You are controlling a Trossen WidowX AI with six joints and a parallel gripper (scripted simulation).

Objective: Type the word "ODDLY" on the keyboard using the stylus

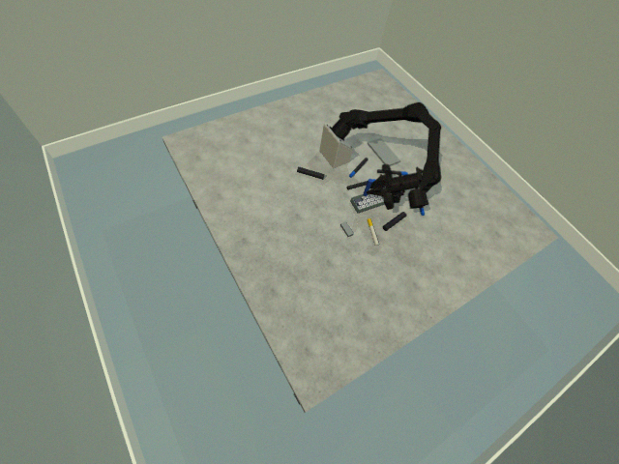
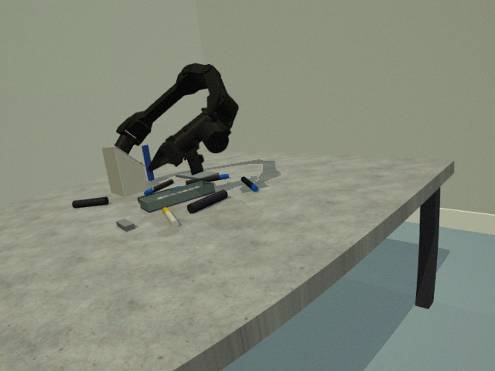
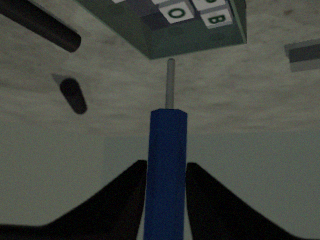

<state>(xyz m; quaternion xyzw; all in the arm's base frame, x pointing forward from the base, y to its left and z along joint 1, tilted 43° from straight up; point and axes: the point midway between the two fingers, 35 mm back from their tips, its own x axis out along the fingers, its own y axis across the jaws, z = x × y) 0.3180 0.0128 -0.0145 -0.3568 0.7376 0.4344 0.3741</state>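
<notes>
My fingers (image 1: 370,188) (image 2: 151,169) pinch the blue stylus (image 1: 368,187) (image 2: 148,162) (image 3: 167,175), but a firm press near the keyboard's (image 1: 368,203) (image 2: 178,196) (image 3: 195,46) edge could make it slip off O or tilt.

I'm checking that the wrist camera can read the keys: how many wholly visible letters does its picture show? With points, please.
2: the O (image 3: 176,13) near the keyboard's (image 3: 197,49) corner, and the B (image 3: 216,19) beside it. Others are cut off.

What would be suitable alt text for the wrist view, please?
A blue stylus with a thin grey tip is held between the dark fingers of the gripper, its tip pointing toward a green keyboard whose white keys include O and B.
</notes>
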